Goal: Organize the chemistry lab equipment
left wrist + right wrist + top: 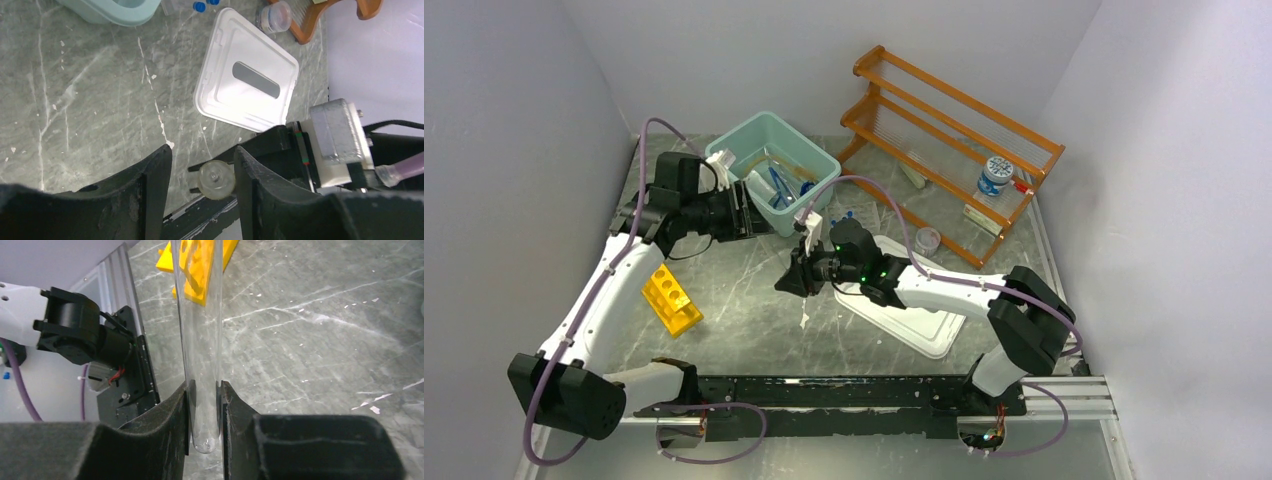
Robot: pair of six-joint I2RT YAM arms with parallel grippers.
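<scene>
My right gripper (788,281) (206,383) is shut on a clear glass tube (200,315) near its rounded bottom and holds it above the marble table. The tube's long end points towards the yellow holed rack (672,298) (167,261). My left gripper (748,215) (203,150) is open beside the teal bin (774,165). The tube's round end (216,180) shows end-on between its fingers, close to the right finger and apart from the left one. Blue-framed goggles (780,185) lie in the bin. Blue-capped vials (200,6) and a small jar (928,240) (275,16) stand on the table.
A white lid (914,312) (250,80) lies flat under my right arm. The orange two-tier shelf (954,135) stands at the back right with a white-capped blue jar (995,175) on it. White walls close in three sides.
</scene>
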